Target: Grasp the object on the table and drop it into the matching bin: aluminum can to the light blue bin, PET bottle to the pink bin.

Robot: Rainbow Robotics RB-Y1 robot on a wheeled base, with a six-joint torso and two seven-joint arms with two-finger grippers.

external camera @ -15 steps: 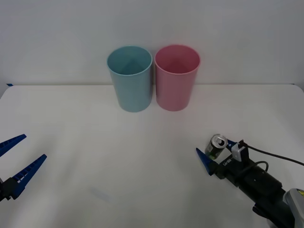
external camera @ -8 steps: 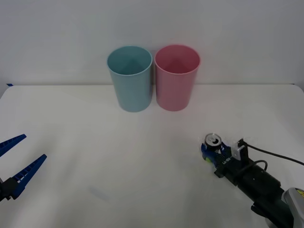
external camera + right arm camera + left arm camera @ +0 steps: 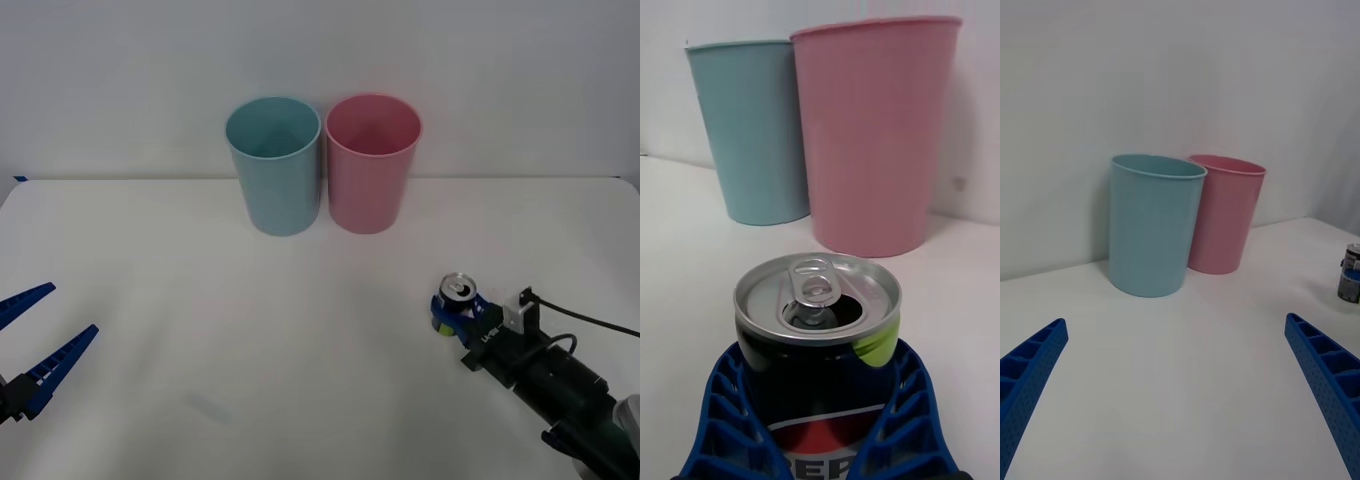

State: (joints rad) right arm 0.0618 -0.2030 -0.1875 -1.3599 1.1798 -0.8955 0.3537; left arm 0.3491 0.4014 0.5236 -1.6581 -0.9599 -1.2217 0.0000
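The aluminum can (image 3: 457, 298), dark with a silver pull-tab top and a yellow-green mark, stands upright at the front right of the white table (image 3: 300, 330). My right gripper (image 3: 452, 312) is shut on it, its blue fingers (image 3: 722, 420) pressing both sides of the can (image 3: 820, 330). Against the back wall stand the light blue bin (image 3: 274, 165) and, to its right and touching it, the pink bin (image 3: 372, 162). My left gripper (image 3: 30, 345) hangs open at the front left, far from the can (image 3: 1350, 274).
A black cable (image 3: 590, 322) trails from the right wrist over the table's right side. Open white tabletop lies between the can and the two bins (image 3: 752, 127) (image 3: 872, 127). The wall rises directly behind the bins.
The right gripper's fingers, open around the can a second ago, have shut on it. The can and gripper have since shifted slightly. The left arm has not moved.
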